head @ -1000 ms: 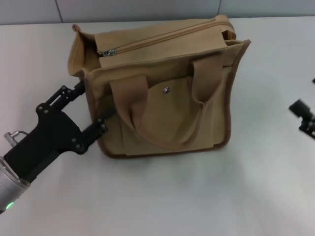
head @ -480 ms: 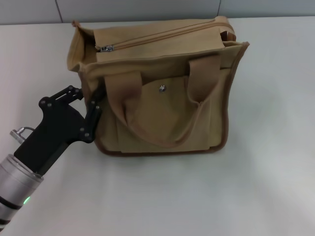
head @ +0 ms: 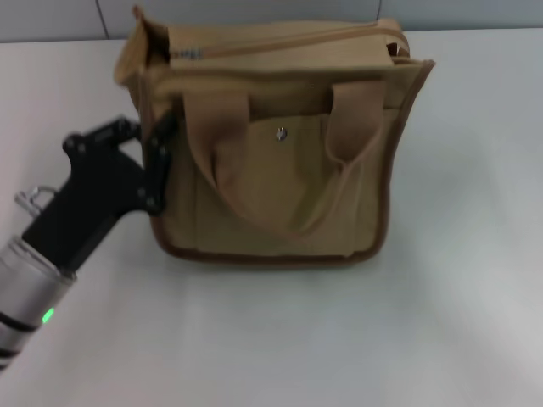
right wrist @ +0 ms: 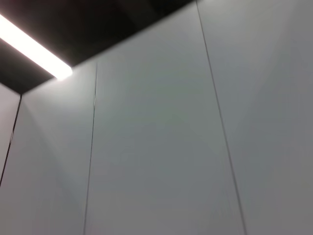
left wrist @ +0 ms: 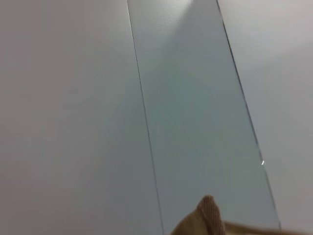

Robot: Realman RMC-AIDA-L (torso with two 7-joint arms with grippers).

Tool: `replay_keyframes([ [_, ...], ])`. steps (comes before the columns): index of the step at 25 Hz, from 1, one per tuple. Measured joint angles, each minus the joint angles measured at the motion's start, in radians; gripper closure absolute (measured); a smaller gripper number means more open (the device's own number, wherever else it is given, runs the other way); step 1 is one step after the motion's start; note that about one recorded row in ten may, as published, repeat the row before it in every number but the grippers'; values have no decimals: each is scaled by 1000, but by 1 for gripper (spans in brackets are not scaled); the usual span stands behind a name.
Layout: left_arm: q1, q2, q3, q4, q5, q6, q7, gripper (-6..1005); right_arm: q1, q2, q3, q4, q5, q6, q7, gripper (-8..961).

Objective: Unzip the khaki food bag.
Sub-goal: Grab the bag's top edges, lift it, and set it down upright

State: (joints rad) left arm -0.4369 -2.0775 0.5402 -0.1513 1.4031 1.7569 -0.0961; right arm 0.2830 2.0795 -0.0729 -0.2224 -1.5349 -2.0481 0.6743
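While the white desk point(head: 458, 322) meets a grey panelled wall point(head: 254, 13) behind | khaki food bag point(head: 288, 178) stands upright mid-desk, zipper pull point(head: 188, 55) at its far-left top corner | left gripper point(head: 157, 161) presses against the bag's left side, nearer than before, jaws nearly shut and closing | bag pushed slightly farther back | right gripper out of view.

The left arm point(head: 25, 292) is silver with a green light, its pincer point(head: 140, 165) angular black.
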Motion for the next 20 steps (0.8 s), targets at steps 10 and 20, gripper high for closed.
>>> replay_keyframes([
  [10, -107, 4, 0, 174, 45, 54, -126, 917, 197, -1, 46, -153, 83, 107, 87, 108],
  [20, -140, 4, 94, 352, 63, 125, -199, 917, 340, 7, -342, -269, 85, 395, 207, 109],
])
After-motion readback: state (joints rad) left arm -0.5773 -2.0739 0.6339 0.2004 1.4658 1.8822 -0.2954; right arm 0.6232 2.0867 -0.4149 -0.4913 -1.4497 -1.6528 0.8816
